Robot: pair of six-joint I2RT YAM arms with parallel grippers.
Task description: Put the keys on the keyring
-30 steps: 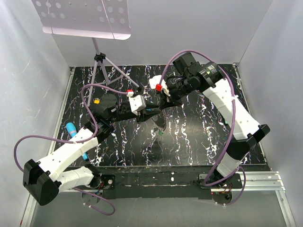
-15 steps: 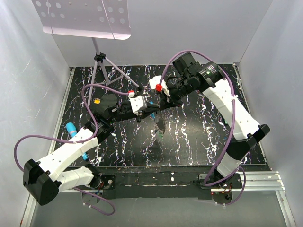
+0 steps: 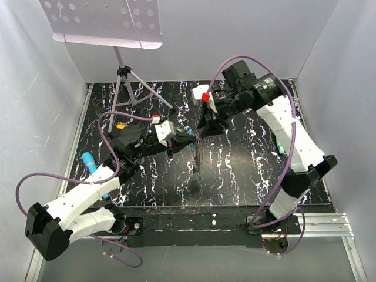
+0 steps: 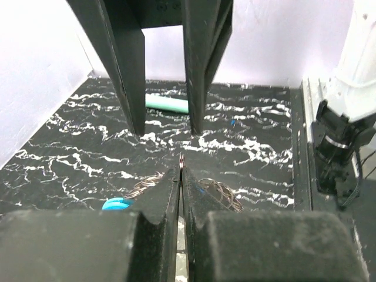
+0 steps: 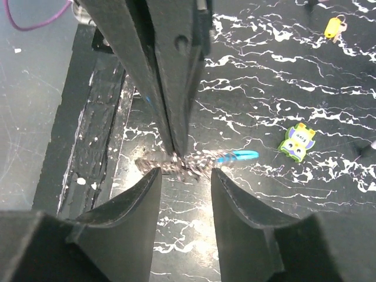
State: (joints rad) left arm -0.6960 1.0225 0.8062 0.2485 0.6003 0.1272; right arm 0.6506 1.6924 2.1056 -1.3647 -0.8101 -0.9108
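So the keyring (image 3: 198, 157) is up off the counter (image 3: 247, 170), about mid-counter. It's that thin grey beaded chain, dangling in a long strand from the left claw (image 4: 180, 173). That claw is pinched fully closed on it. In the left wrist view the two fingers are pressed together, with loops of chain bulging out on either side. The blue clip (image 5: 238, 156) is on the chain, sticking out sideways just beside the pinch point. I can't tell if the low end of the chain touches the counter.

The right claw (image 5: 185, 173) is right there too, facing the left one, tips nearly meeting over the chain. It's roughly half open and has nothing in it. From its own camera the bunched chain and the left claw's closed tips sit just past its spread fingers (image 5: 126, 217).

Keys are hard to pick out. There's a tiny blue speck (image 4: 233, 122) on the counter in the left wrist view, too small to say what it is.

Other stuff lying around:
- A green owl-looking lump (image 5: 296, 141) on the counter, near the clip.
- A small orange-yellow piece (image 5: 333, 24) further off.
- A teal marker (image 4: 166, 103) lying flat by the right arm.
- A light blue cylinder (image 3: 88, 158) at the left edge.
- A tripod stand (image 3: 125, 79) at the back.
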